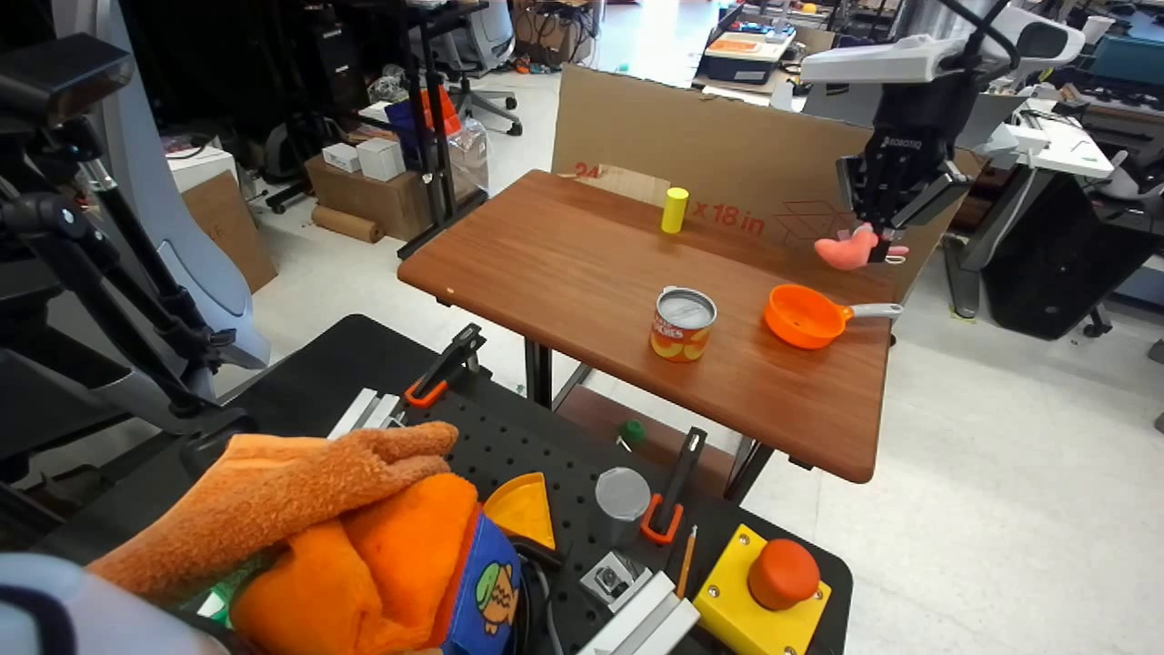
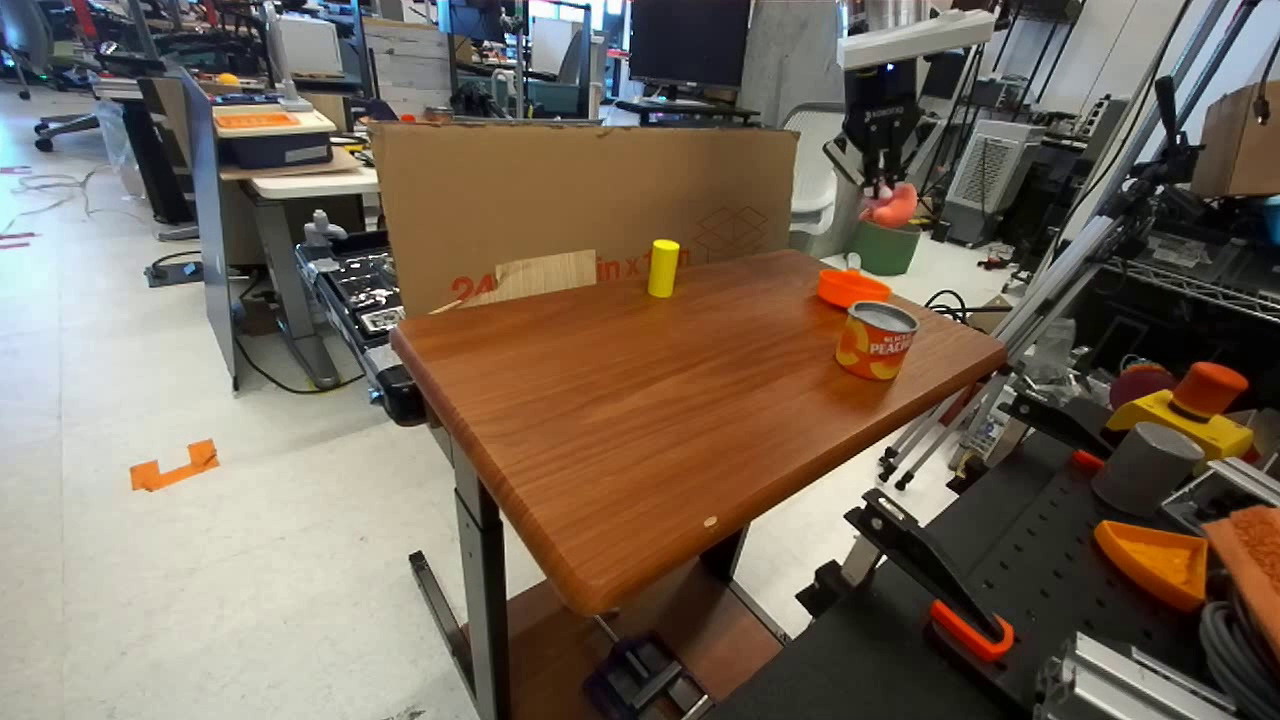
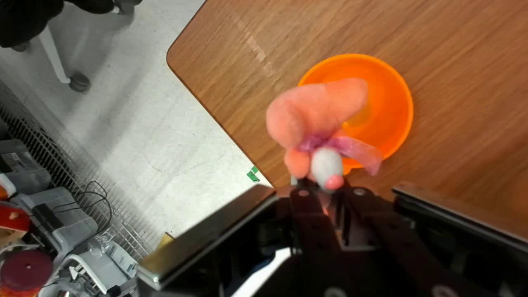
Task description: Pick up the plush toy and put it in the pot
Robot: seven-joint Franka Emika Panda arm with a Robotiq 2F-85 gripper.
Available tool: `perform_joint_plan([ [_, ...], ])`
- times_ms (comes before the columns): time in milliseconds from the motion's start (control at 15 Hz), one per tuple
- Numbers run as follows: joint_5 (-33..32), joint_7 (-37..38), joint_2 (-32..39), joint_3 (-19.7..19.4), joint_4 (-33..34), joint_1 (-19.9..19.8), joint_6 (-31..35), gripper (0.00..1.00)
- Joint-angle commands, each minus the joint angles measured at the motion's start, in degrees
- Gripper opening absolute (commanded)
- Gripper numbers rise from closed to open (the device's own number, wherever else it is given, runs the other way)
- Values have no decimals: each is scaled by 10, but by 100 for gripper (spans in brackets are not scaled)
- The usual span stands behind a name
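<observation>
End effector [image 3: 328, 194], nearest the wrist camera, is clenched on the plush toy [image 3: 317, 109]. Toy is suspended in the air, higher than the pot [image 1: 797, 311] and clear of it. Pot stands upright on the surface [image 1: 564, 246], near its edge. Peach can [image 1: 680, 329] stands upright near the pot in both exterior views; yellow cylinder [image 1: 674, 211] stands upright before the cardboard panel [image 1: 691, 136].

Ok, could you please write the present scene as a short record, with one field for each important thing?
Held: plush toy, pinched between the fingers
Toy position: in the air, overlapping the pot in the wrist view
Pot details: orange, on the table, grey handle at its side
Near the pot: can with peach label, upright
Farther off: yellow cylinder, upright in front of the cardboard
Task status: toy not yet in the pot
</observation>
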Motion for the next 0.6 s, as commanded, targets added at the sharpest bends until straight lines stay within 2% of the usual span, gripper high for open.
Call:
perform_joint_plan([
  [0,-38,11,15,-14,-5,20,14,6],
  [267,-62,15,38,-15,-5,30,29,6],
  [533,-78,12,55,-16,-13,40,70,6],
])
